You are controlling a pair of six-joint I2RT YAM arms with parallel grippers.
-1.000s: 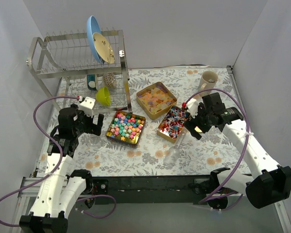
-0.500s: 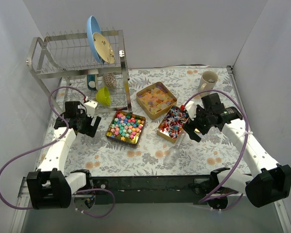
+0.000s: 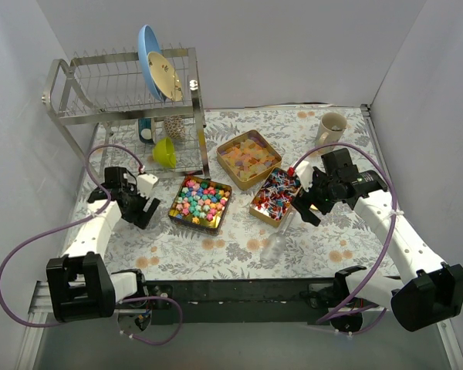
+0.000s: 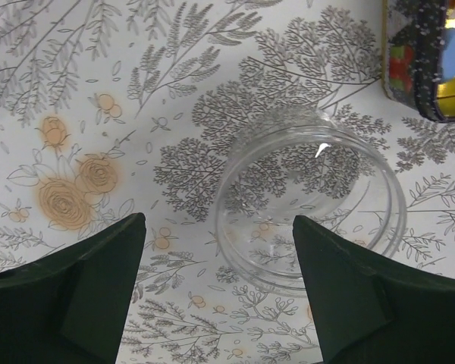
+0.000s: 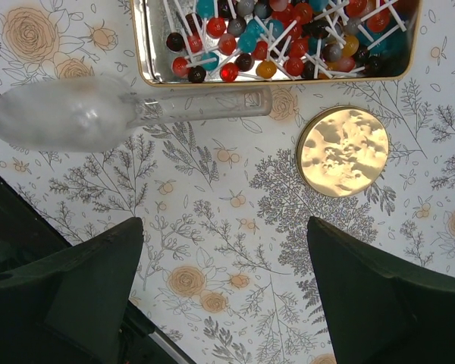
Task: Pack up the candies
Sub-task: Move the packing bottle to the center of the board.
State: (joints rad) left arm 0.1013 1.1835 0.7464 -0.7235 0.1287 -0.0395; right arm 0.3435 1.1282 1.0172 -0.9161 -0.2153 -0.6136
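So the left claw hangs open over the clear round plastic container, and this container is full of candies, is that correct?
Not quite. The left claw is open over the clear round plastic container, but the container is empty: the left wrist view shows only the flowered tablecloth through it.

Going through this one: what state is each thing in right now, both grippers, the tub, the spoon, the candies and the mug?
left gripper: fingers open, empty
right gripper: fingers open, empty
clear tub: mouth up, empty
clear spoon: lying flat, empty
star candies: loose in lidless left tin
orange candies: loose in lidless far tin
lollipops: loose in lidless right tin
mug: upright
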